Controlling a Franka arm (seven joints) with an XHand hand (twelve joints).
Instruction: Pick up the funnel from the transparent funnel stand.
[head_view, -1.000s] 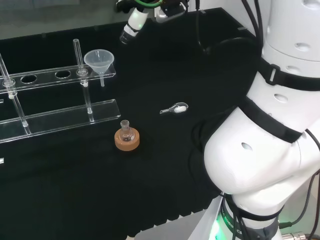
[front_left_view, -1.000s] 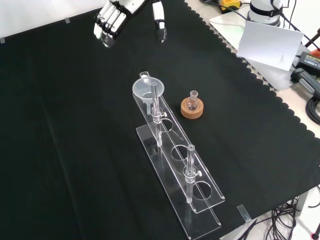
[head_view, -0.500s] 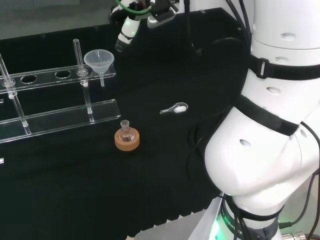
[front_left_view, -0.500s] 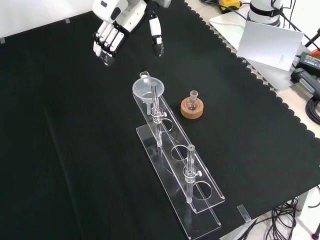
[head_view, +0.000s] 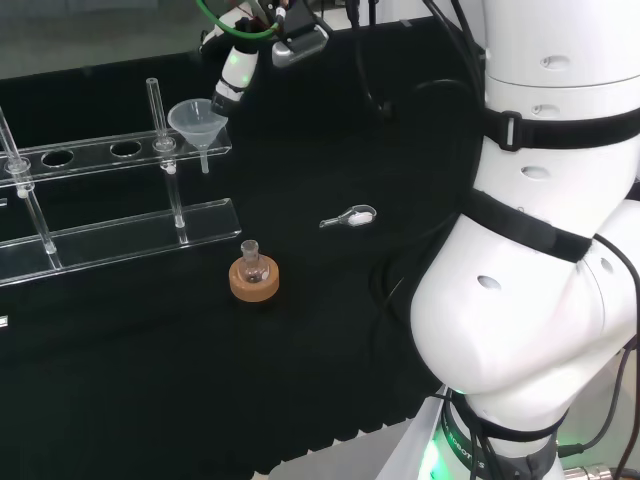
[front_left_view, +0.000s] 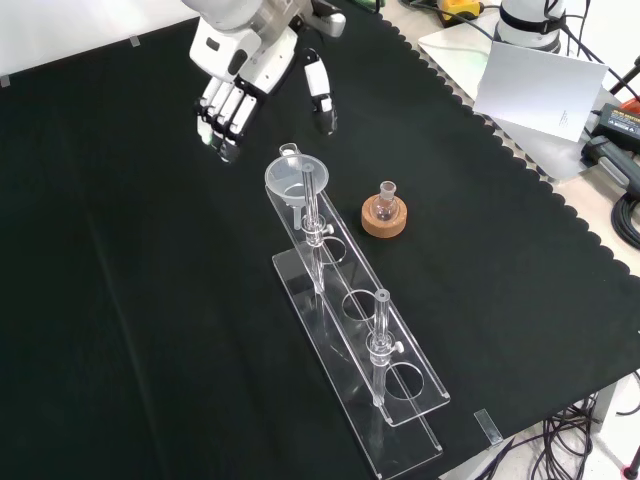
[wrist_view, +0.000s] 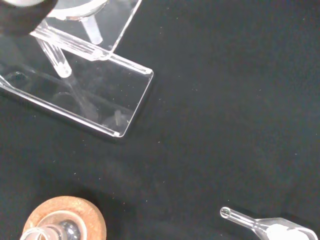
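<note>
A clear funnel (head_view: 198, 119) (front_left_view: 296, 177) sits in the end hole of the transparent funnel stand (head_view: 120, 236) (front_left_view: 405, 402). Its stem (wrist_view: 93, 33) hangs below the upper shelf. My hand (front_left_view: 245, 68) hovers just beyond that end of the stand, above the cloth. Fingers (front_left_view: 219, 116) point down and are straight, with the thumb (front_left_view: 322, 97) spread apart from them. The hand is open and touches nothing. In the head view one fingertip (head_view: 226, 88) hangs right beside the funnel's rim.
A small flask on a cork ring (head_view: 254, 279) (front_left_view: 385, 216) (wrist_view: 64, 225) stands beside the stand. A clear scoop with white powder (head_view: 350, 215) (wrist_view: 267, 228) lies on the cloth. Papers and cables (front_left_view: 545, 85) lie off the cloth's far corner.
The hand has come down and moved toward the funnel end of the stand, staying open. The funnel, flask and scoop have not moved.
</note>
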